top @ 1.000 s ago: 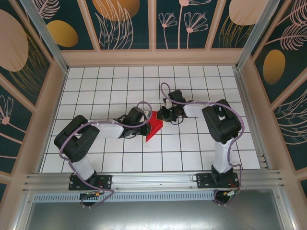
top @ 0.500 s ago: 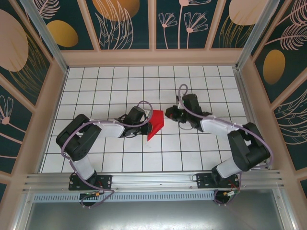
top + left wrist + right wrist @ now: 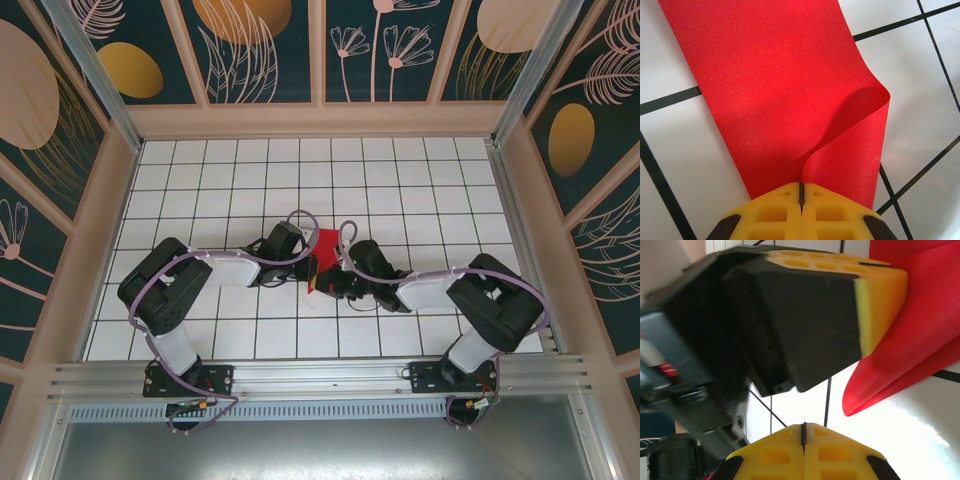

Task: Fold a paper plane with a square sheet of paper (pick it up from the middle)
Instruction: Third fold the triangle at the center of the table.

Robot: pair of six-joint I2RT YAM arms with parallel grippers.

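Note:
The square sheet of paper (image 3: 325, 243) is bright red and folded into a narrow layered shape near the middle of the tiled table. In the left wrist view the paper (image 3: 790, 90) spreads ahead, with one flap curling up on the right. My left gripper (image 3: 801, 192) is shut on the paper's near edge, the raised fold running into the seam between its yellow fingers. From above, the left gripper (image 3: 311, 268) sits at the paper's left side. My right gripper (image 3: 803, 430) is shut with nothing in it. It hovers just short of the paper's rounded corner (image 3: 875, 395), below the left gripper's finger (image 3: 880, 305).
The white grid table (image 3: 230, 180) is boxed in by wooden walls (image 3: 320, 120) at the back and sides. An aluminium rail (image 3: 320, 375) runs along the near edge. Both arms crowd the centre, the right gripper (image 3: 332, 286) close by the left one.
The right gripper let the paper go and closed, swung off to the right, then came back low at the paper's near side. The left gripper kept its hold.

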